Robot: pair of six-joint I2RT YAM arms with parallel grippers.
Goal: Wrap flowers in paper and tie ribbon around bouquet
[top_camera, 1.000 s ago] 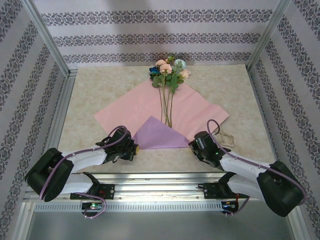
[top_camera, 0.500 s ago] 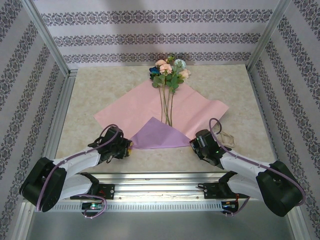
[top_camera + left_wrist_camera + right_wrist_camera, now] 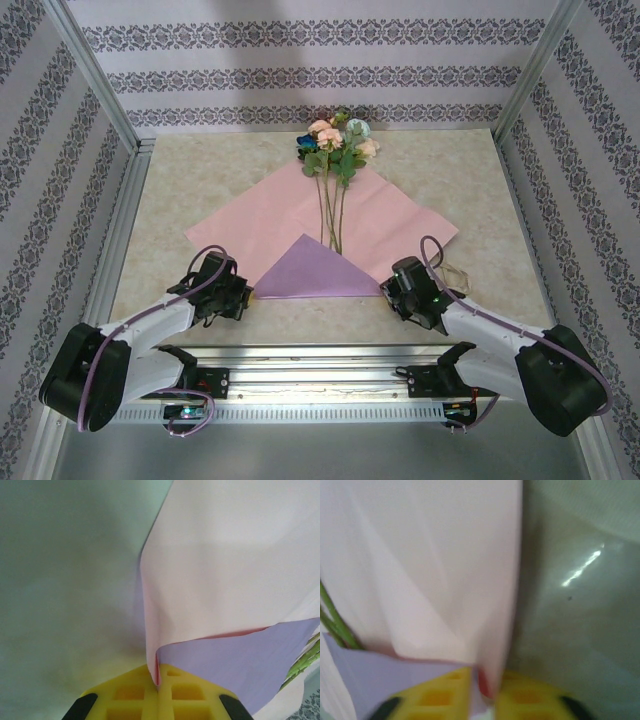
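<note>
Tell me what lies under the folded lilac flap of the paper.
The green stems run down the pink paper and slip beneath the tip of the lilac flap. Their lower ends are covered, as is the paper beneath.

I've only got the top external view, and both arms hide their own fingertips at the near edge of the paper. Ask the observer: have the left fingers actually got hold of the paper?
Observer: Yes. In the left wrist view the yellow left fingers are shut together, and the edge of the paper is pinched in the seam between them.
Operator: And the right side, same grip?
Observer: No. In the right wrist view the right fingers stand slightly apart, with the paper's folded edge sitting in the gap between them.
</note>
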